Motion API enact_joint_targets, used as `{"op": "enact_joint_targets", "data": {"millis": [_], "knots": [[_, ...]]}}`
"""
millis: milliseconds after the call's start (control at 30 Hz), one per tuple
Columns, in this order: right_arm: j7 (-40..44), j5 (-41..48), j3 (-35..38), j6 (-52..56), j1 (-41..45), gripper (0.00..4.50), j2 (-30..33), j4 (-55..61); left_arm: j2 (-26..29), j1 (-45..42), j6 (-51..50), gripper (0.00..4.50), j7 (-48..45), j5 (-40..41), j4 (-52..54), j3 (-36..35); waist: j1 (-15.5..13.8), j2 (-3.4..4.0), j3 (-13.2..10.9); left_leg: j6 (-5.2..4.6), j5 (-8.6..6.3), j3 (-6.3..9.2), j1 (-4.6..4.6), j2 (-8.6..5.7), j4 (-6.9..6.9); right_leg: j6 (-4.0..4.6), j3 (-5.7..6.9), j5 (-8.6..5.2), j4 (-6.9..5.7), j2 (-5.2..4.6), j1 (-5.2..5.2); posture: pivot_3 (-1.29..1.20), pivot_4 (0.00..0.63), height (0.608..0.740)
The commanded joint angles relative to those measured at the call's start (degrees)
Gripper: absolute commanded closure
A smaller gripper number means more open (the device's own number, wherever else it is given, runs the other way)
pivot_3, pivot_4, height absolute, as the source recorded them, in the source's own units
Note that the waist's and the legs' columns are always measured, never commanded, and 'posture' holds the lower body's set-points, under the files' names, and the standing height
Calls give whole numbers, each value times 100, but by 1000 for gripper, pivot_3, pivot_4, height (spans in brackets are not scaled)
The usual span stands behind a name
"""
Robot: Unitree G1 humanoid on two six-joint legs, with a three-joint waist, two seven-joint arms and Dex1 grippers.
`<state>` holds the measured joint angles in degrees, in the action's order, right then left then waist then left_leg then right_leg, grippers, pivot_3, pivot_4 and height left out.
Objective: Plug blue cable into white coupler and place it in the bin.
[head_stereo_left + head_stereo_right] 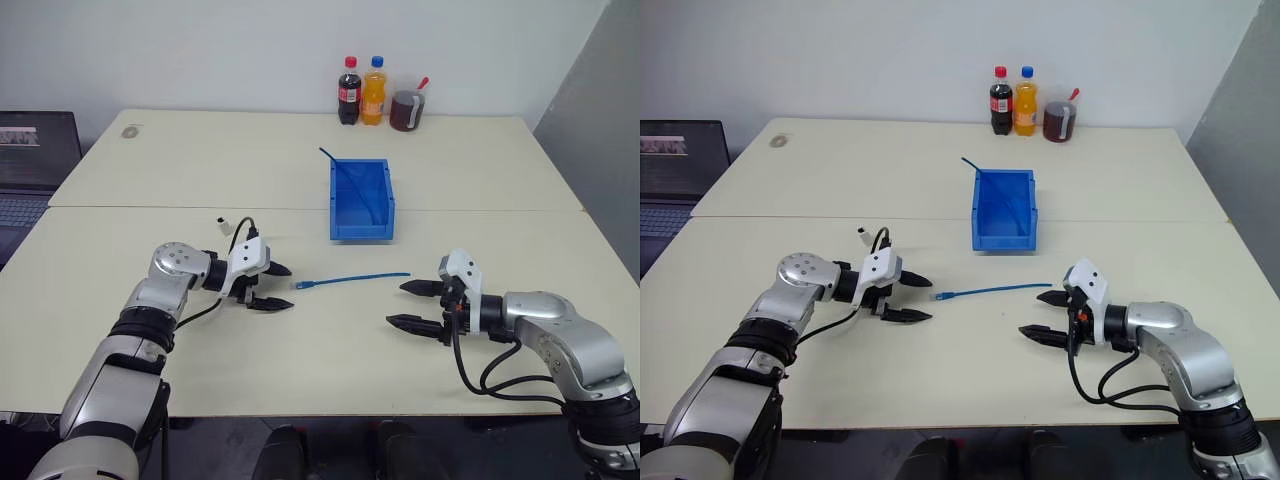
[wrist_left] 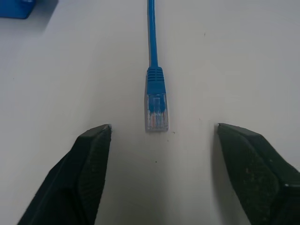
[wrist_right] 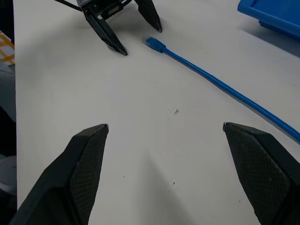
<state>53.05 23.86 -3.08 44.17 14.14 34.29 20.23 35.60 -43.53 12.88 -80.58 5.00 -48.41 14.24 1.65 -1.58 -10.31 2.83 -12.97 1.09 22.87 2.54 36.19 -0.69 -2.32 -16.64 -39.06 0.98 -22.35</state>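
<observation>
Left wrist view puts the blue cable (image 2: 151, 37) flat on the tabletop (image 1: 300, 370), its clear plug just ahead of the gap between my left jaws (image 1: 273, 286), which stand apart around nothing. My right jaws (image 1: 411, 305) are spread wide too, empty, near the cable's other end. Beyond it sits the bin (image 1: 360, 199), and the white coupler (image 1: 223, 223) lies behind my left wrist.
</observation>
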Motion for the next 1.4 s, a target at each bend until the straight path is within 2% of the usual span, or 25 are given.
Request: {"op": "enact_joint_targets", "data": {"millis": [33,267,300,400,533,600,700,833,967,1133,1233,1400], "knots": [[-156,118,152,-57,4,321,46,233,-144,-101,146,1811,38,-252,-391,25,-1,0,1,0,0,0,-1,0,2,-2,-1,1,0,0,2,0,150,740],[-241,38,-18,-251,81,321,49,102,-168,-115,304,3359,56,-374,-691,-69,0,-3,4,0,0,2,1,-2,13,-6,-1,3,0,-1,6,0,150,740],[-237,47,-28,-258,94,321,51,93,-168,-113,311,3456,58,-374,-698,-80,0,-3,4,0,0,3,1,-1,13,-6,-1,3,0,0,6,0,150,740],[-224,58,-70,-267,198,321,25,22,-220,-107,326,4251,121,-362,-736,-109,4,-3,4,0,0,5,0,0,13,-6,1,3,-2,0,6,0,150,740],[-236,78,-87,-265,326,321,-25,-82,-335,-40,149,4297,180,-216,-566,-237,-3,-2,4,0,0,6,0,-1,13,-6,2,3,-2,0,6,0,150,740],[-278,158,-59,-184,361,321,-92,-70,-364,81,-352,4297,246,-6,-128,-418,-11,-2,4,0,0,7,2,-2,13,-6,3,3,-1,0,6,0,150,740],[-448,591,127,275,364,321,-332,87,-421,374,-2420,4297,417,909,1326,-953,3,-3,3,0,0,7,8,1,14,-6,2,3,0,-2,4,0,150,740],[-736,1711,508,1437,448,321,-778,193,-378,1258,-5921,4297,1158,3084,4402,-1688,28,-6,0,1,0,28,20,24,15,-5,-5,3,-4,-9,-1,0,150,740],[-881,2490,773,2228,702,321,-997,-100,-609,1733,-7570,4297,2077,4473,5795,-2219,33,-4,-1,1,0,35,13,19,13,-4,-3,2,-7,-11,2,0,150,740],[-1050,3335,1109,2914,1317,321,-1270,-589,-852,2113,-8333,4297,2873,5331,6401,-2507,33,-4,-1,1,0,31,3,6,15,-4,-6,3,-5,-4,9,0,150,740],[-1049,3871,1234,3326,1548,321,-1326,-691,-924,2286,-8405,4297,3174,5556,6554,-2540,28,-4,-1,0,1,32,3,7,16,-4,-6,3,-7,-1,9,0,150,740],[-1200,4147,1182,3461,1567,321,-1312,-657,-1018,2392,-8412,4297,3542,5898,6662,-2533,16,-5,-1,1,0,28,11,3,13,-4,-7,2,4,-3,7,0,150,740]]}}
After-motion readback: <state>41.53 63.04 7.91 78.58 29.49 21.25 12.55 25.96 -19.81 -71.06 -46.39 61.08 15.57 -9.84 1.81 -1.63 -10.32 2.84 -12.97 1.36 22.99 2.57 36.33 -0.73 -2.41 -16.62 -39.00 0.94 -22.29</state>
